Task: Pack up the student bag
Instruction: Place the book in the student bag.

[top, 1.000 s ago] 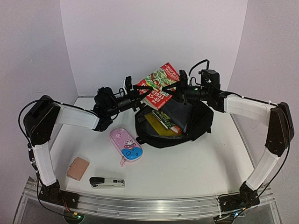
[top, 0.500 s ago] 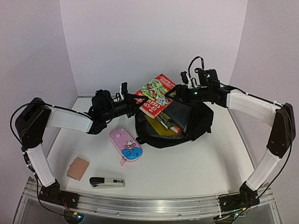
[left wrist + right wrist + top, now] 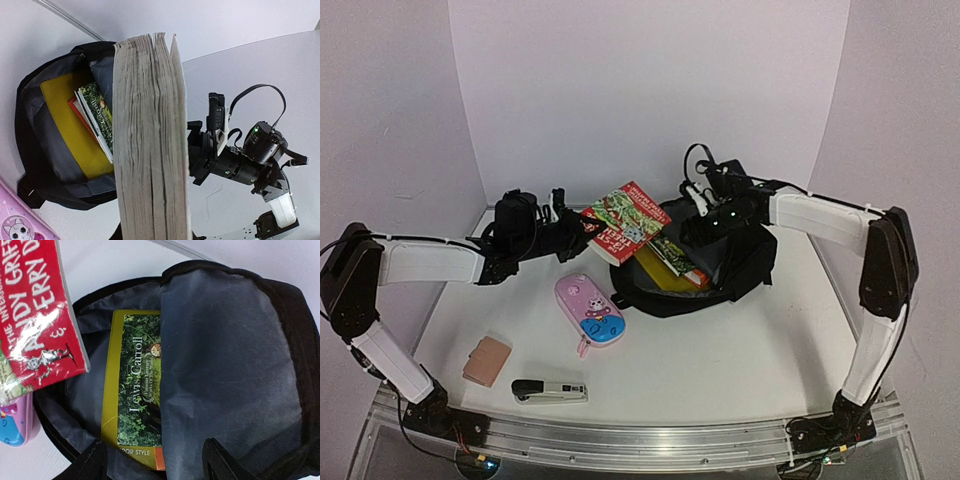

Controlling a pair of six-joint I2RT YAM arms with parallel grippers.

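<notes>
Student bag [image 3: 745, 268]: lay open near the table's far edge, right of centre. Left gripper [image 3: 578, 228]: clamped on red paperback [image 3: 626, 220], poised just left of the bag's mouth. Right gripper [image 3: 155, 455]: fingers spread above grey lining [image 3: 225, 365], gripping nothing. Judged best: paperback lowered edge-first beside the Lewis Carroll book [image 3: 137, 385], clear of the lining fold.

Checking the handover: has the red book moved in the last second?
Yes. The red book, in the left gripper, moved left and lower in the top view, off the far rim of the student bag.
</notes>
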